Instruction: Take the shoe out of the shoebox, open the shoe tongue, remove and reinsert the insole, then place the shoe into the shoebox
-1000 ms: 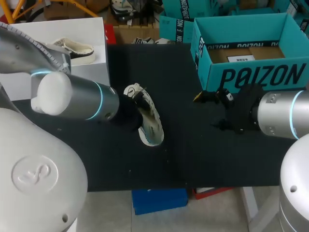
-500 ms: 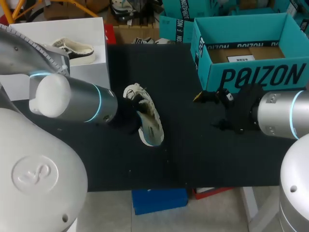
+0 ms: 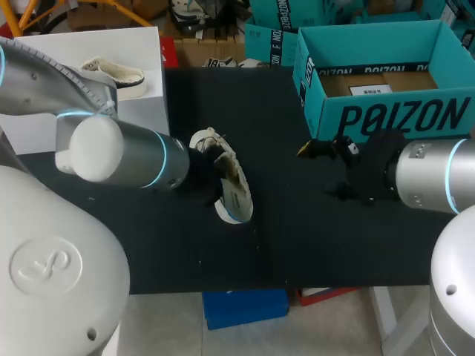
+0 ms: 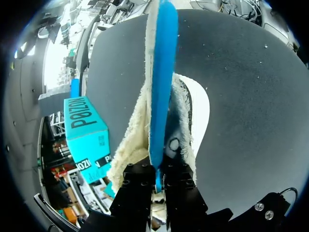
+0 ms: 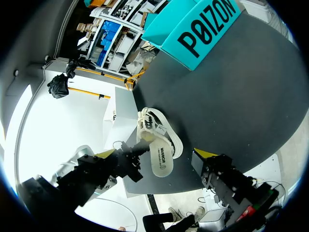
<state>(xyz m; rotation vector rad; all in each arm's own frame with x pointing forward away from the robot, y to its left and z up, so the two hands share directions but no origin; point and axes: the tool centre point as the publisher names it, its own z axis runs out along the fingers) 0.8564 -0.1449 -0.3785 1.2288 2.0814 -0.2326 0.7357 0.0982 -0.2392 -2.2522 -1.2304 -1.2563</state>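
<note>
A white shoe [image 3: 236,202] lies on the black table [image 3: 297,237], left of the middle. In the left wrist view my left gripper [image 4: 158,180] is shut on the edge of the insole [image 4: 161,72], which is blue underneath and fleecy on top. The insole stands up out of the white shoe [image 4: 200,111]. The left gripper [image 3: 219,165] sits right at the shoe's opening. The teal shoebox [image 3: 386,74] stands open at the back right. In front of it my right gripper [image 3: 319,172] hangs open and holds nothing. The right wrist view shows the shoe [image 5: 157,137] ahead of that gripper [image 5: 153,154].
A white platform [image 3: 67,59] at the back left carries another shoe [image 3: 115,78]. A second teal box [image 3: 271,41] stands behind the table's far edge. Black tabletop lies bare between the shoe and the right gripper.
My left gripper has closed on the insole's edge and the arm has shifted slightly right. The right arm has not moved.
</note>
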